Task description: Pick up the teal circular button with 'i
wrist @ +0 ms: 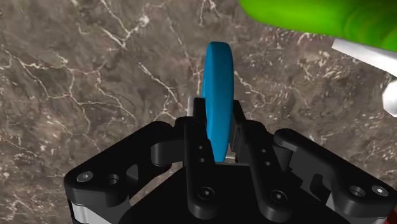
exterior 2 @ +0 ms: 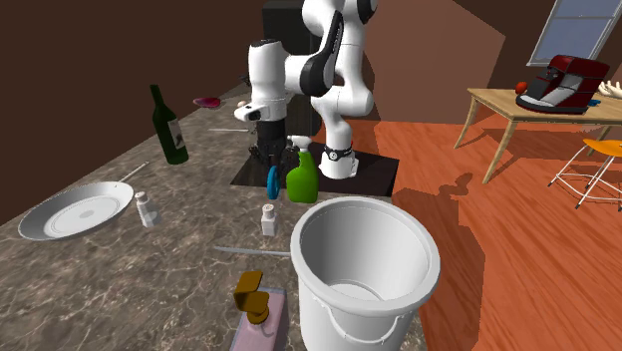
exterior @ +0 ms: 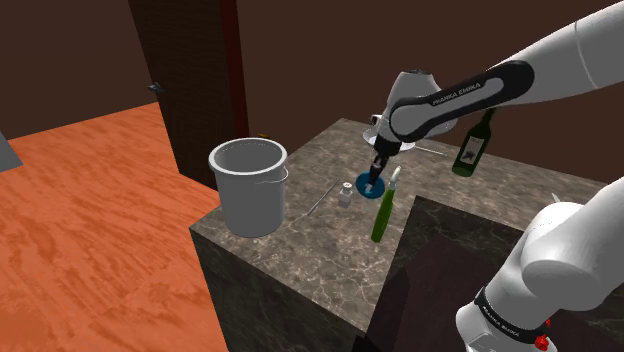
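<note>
We are clamping our claw (wrist: 216, 130) on the blue disc-shaped button (wrist: 217, 76), gripping it on edge between the two black fingers over the marbled table (wrist: 95, 83). It is sitting just beside the green spray bottle (exterior 2: 302, 177), near the table's edge by the arm's base.

The spray bottle (exterior 2: 302, 177) stands on the table (exterior 2: 150, 289). In the second exterior view, the button (exterior 2: 271, 182) sits edge-up in the claw (exterior 2: 270, 166) just left of it, the bucket (exterior 2: 311, 299) before it, and the wine bottle (exterior 2: 169, 128) and plate (exterior 2: 75, 211) well to its left.
</note>
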Robot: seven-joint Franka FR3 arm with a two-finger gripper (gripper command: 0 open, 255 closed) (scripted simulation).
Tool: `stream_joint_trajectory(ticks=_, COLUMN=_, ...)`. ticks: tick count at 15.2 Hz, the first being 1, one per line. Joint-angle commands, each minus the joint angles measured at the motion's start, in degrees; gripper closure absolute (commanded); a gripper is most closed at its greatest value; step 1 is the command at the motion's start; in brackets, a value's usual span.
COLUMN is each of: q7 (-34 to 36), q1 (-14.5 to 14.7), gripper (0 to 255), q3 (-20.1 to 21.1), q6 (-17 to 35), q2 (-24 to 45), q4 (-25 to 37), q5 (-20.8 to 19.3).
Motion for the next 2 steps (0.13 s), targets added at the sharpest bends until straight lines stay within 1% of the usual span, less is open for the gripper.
stream_joint_trajectory(ticks=1, q7=0.16, q1=-0.03, gripper=255, q3=0.09, q6=-0.98, q2=-0.51, q4=0.45, q5=-0.10)
stream_joint_trajectory(ticks=2, q7=0.15, q1=-0.03, gripper=255, q3=0.09, q6=-0.98, q2=-0.50, q4=0.46, q5=-0.10)
